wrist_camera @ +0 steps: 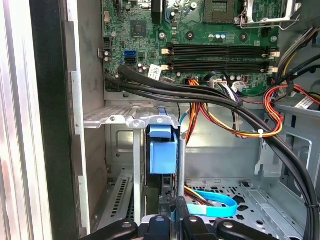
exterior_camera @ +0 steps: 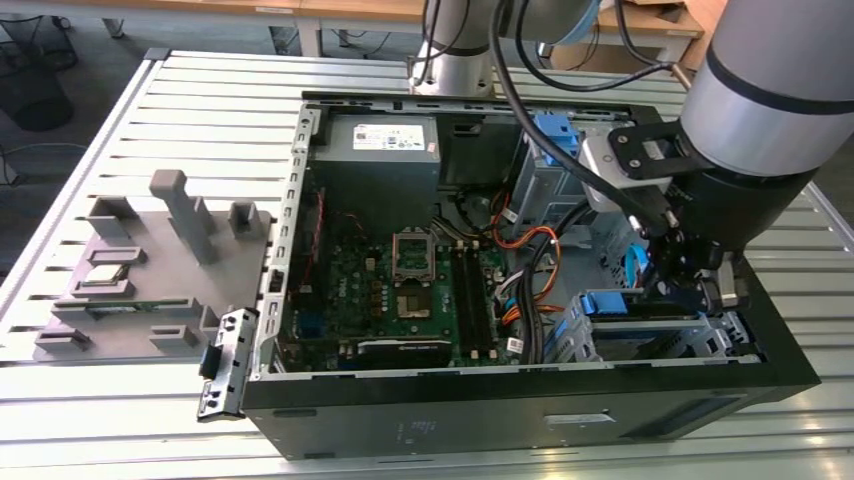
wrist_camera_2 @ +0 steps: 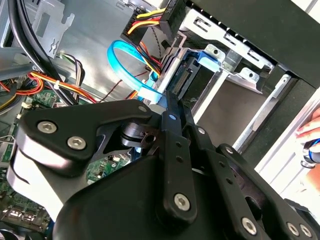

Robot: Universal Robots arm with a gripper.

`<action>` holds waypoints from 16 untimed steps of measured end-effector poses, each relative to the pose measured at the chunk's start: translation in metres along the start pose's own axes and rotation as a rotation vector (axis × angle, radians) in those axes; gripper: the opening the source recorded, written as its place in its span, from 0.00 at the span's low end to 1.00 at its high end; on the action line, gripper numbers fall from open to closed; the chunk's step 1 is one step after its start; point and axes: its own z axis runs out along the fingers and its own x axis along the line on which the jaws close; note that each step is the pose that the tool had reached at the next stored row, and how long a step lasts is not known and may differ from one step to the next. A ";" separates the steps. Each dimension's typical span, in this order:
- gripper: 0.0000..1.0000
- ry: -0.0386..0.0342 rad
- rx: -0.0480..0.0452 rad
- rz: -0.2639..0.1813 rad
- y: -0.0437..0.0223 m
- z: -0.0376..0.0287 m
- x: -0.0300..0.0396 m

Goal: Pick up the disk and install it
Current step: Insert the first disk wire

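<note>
Inside the open computer case (exterior_camera: 534, 395) on the slatted bench (exterior_camera: 200, 100), the arm's fingers (wrist_camera: 178, 206) reach down at the metal drive cage (wrist_camera: 112, 119). They are drawn close, with only a thin slit between them, and we cannot tell whether they pinch anything. The one disk (wrist_camera: 162, 152) stands on edge in that cage directly ahead of the fingertips, its blue carrier bracket facing them in both wrist views. Just beside the fingers, one light-blue flat cable (wrist_camera: 215, 206) loops over the case floor near the disk's end. Beyond the disk, one thick black cable bundle (wrist_camera: 200, 95) and a sheaf of orange, yellow and red wires (wrist_camera: 225, 122) cross in front of the one motherboard (wrist_camera: 200, 25). Farther from the fingers, in the exterior view, we count one blue caddy (exterior_camera: 554, 135) in another bay, one grey power supply box (exterior_camera: 380, 140) and, well apart on the bench, one grey fixture (exterior_camera: 174, 215). What looks like one person's hand (wrist_camera_2: 310, 135) shows outside the case wall, off to the side of the fingers.
</note>
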 end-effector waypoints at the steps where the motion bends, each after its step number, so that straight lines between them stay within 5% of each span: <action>1: 0.16 0.0001 0.0000 0.000 0.0000 0.0002 0.0000; 16: 0.16 -0.0001 0.0000 0.001 -0.0005 -0.0022 0.0001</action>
